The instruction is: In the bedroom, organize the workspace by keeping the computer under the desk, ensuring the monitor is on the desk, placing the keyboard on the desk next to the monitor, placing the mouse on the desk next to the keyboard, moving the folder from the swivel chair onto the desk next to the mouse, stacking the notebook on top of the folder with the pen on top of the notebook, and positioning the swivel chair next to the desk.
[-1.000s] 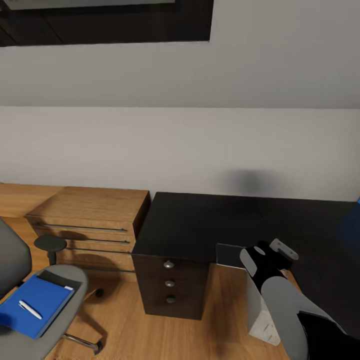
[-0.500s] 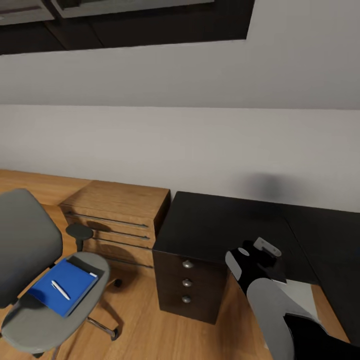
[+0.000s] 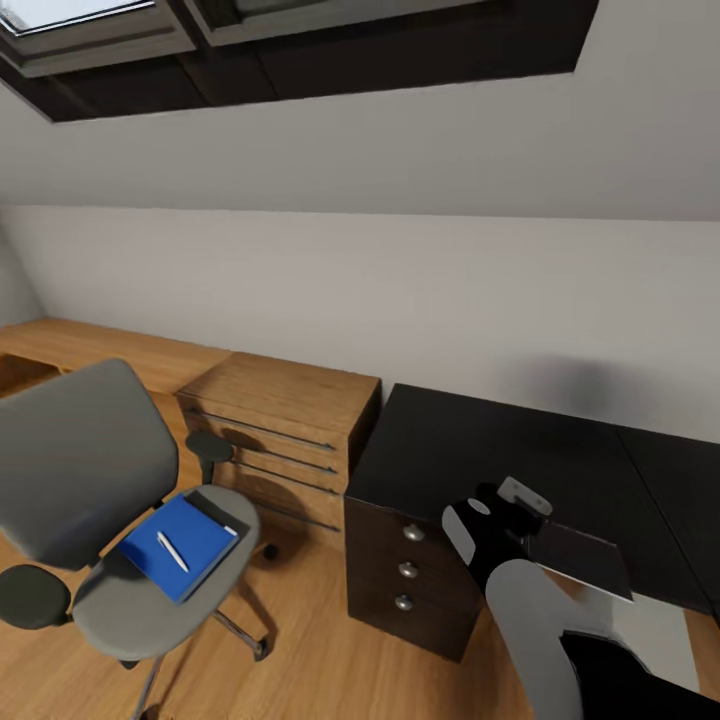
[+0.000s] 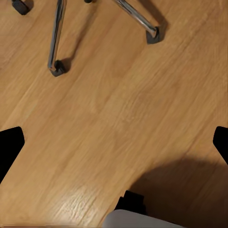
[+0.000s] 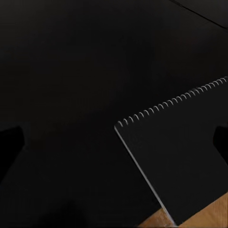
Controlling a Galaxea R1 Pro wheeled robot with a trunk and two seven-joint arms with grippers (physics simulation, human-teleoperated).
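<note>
My view has swung to the left since a second ago, so the swivel chair (image 3: pixel 100 520) now sits fully in front of me, on the near left. The blue folder (image 3: pixel 180 548) lies on its seat with the white pen (image 3: pixel 172 551) on top. That helps, because the folder still has to go onto the desk (image 3: pixel 480 450), which is on my right.

The notebook (image 3: pixel 580 555) lies flat at the near edge of the black desk, just beside my right gripper (image 5: pixel 114 142). Its fingers look spread wide, with nothing between them. My left gripper (image 4: pixel 114 142) is open the same way, empty, and pointing down at the wood floor (image 4: pixel 109 114) near the chair's shiny legs.

The blue thing that was at the far right is now out of view. The notebook's cover is so dark against the desk that I can hardly make it out.
</note>
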